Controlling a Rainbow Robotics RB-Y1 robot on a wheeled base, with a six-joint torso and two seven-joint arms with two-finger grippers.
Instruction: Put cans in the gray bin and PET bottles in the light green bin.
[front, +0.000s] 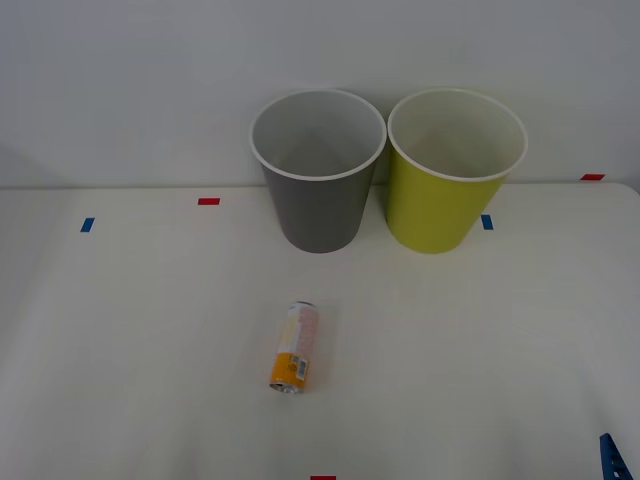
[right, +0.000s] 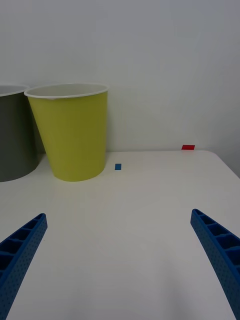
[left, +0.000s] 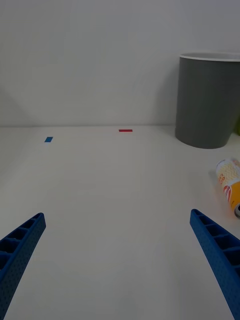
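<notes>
White tabletop (front: 120, 330) is stretching to a pale wall, with the gray bin (front: 318, 190) and light green bin (front: 450, 190) standing side by side at the back. Nearer, the can (front: 295, 347) is lying on its side, long axis running front to back, orange end nearest. The left gripper (left: 117, 260) and right gripper (right: 117, 260) are hovering low, fingers spread wide, gripping nothing.

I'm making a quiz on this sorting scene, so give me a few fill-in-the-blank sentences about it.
The can lies on its ____ on the table.
The gray bin stands to the ____ of the green bin.
The right end effector and left end effector both have their fingers ____.
Missing words: side; left; open
</notes>
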